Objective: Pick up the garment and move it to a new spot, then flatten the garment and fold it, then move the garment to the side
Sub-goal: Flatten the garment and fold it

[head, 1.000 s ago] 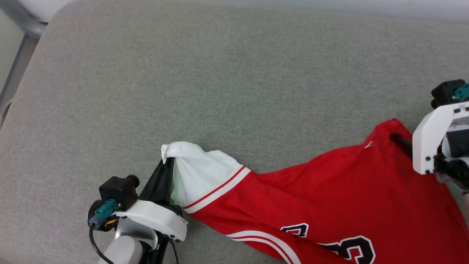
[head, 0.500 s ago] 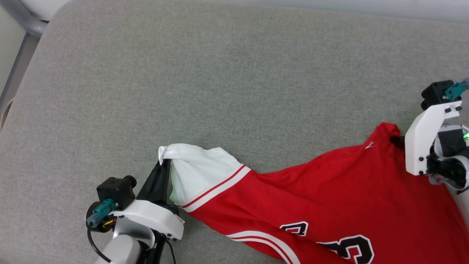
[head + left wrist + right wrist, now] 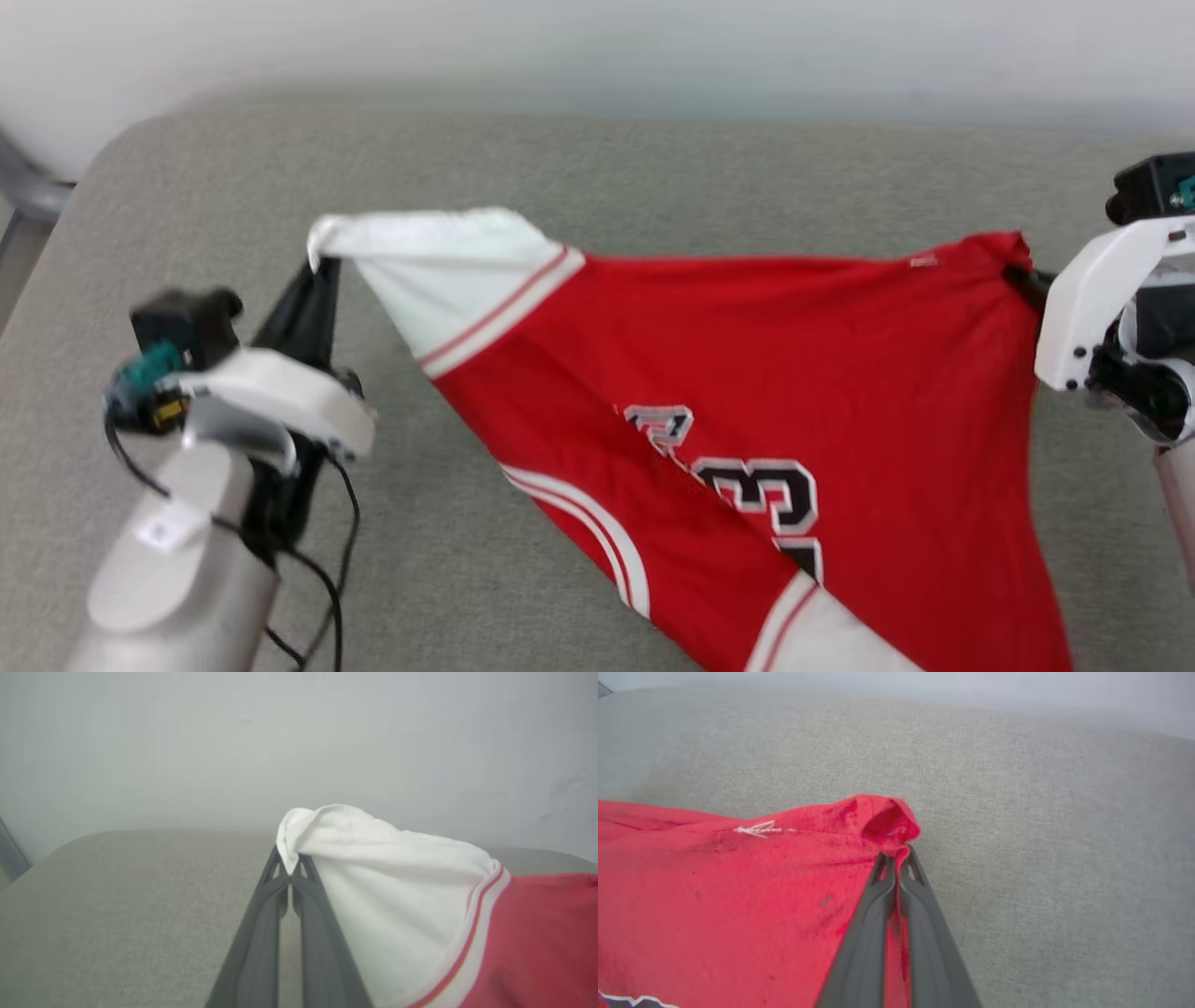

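At the left of the head view, the left hand [image 3: 318,273] has its two dark fingers pressed together on the tip of the white sleeve [image 3: 439,271]. The left wrist view shows this up close: the left hand [image 3: 290,871] pinches a small bunch of white cloth at the sleeve [image 3: 397,891] end, and the rest of the sleeve billows to the right of the fingers.

At the right edge of the head view, the right hand [image 3: 1016,276] is closed the same way on the far red corner of the garment [image 3: 822,364]. In the right wrist view the right hand [image 3: 896,859] nips a puckered fold of red cloth, with the garment [image 3: 714,882] spreading to the left of the fingers.

Between the two hands the garment's upper edge runs nearly straight across the middle of the head view, pulled taut. Below that edge the red body narrows toward the lower right of the frame, where it is cut off. On it show the red-white striped trim [image 3: 499,313] at the sleeve seam, the black white-outlined number print [image 3: 766,490], and a small white mark [image 3: 922,262] near the upper edge.

Around and behind the garment lies the grey fabric-covered table [image 3: 653,168], with bare cloth to both sides. A black cable [image 3: 341,532] loops beside the left arm. A pale wall [image 3: 597,47] fills the top of the frame, and a grey metal bar [image 3: 23,196] shows at the far left. The head view is slightly blurred.
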You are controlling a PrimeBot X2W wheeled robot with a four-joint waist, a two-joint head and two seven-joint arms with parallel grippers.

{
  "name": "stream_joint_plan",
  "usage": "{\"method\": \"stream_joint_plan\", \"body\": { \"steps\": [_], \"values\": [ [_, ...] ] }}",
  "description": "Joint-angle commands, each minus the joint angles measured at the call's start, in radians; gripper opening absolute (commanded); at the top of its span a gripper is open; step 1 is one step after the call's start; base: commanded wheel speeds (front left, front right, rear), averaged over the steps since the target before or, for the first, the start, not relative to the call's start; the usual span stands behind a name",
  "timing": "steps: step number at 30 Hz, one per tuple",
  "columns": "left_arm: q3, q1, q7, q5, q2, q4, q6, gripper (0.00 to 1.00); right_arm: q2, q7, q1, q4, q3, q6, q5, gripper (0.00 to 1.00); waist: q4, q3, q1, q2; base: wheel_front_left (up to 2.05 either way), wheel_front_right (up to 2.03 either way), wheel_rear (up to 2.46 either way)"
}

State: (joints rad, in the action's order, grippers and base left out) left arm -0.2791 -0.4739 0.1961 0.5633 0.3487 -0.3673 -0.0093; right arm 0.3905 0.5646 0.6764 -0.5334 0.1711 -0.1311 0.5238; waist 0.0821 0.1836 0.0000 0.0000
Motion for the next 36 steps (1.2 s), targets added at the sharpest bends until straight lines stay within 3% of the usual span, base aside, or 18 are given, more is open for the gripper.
{"method": "stream_joint_plan", "body": {
  "steps": [1, 14, 28, 36],
  "values": [
    [0.003, -0.036, -0.011, -0.007, 0.015, -0.025, -0.006, 0.0, -0.013, -0.018, 0.024, -0.015, -0.009, 0.001, -0.011, 0.0, -0.031, -0.029, 0.0, 0.0, 0.0, 0.0, 0.0],
    [-0.002, -0.547, -0.092, -0.066, 0.064, -0.281, -0.014, 0.0, -0.107, -0.256, 0.348, -0.164, -0.112, 0.001, -0.138, 0.0, -0.114, 0.006, 0.0, 0.0, 0.0, 0.0, 0.0],
    [-0.041, -1.106, -0.088, -0.173, 0.097, -0.427, -0.012, 0.0, -0.15, -0.431, 0.818, -0.254, -0.247, 0.001, -0.302, 0.0, -0.115, 0.272, 0.0, 0.0, 0.0, 0.0, 0.0],
    [-0.057, -1.255, -0.056, -0.184, 0.093, -0.524, -0.043, 0.0, -0.184, -0.466, 0.974, -0.325, -0.263, 0.001, -0.37, 0.0, -0.091, 0.437, 0.0, 0.0, 0.0, 0.0, 0.0]
  ]
}}
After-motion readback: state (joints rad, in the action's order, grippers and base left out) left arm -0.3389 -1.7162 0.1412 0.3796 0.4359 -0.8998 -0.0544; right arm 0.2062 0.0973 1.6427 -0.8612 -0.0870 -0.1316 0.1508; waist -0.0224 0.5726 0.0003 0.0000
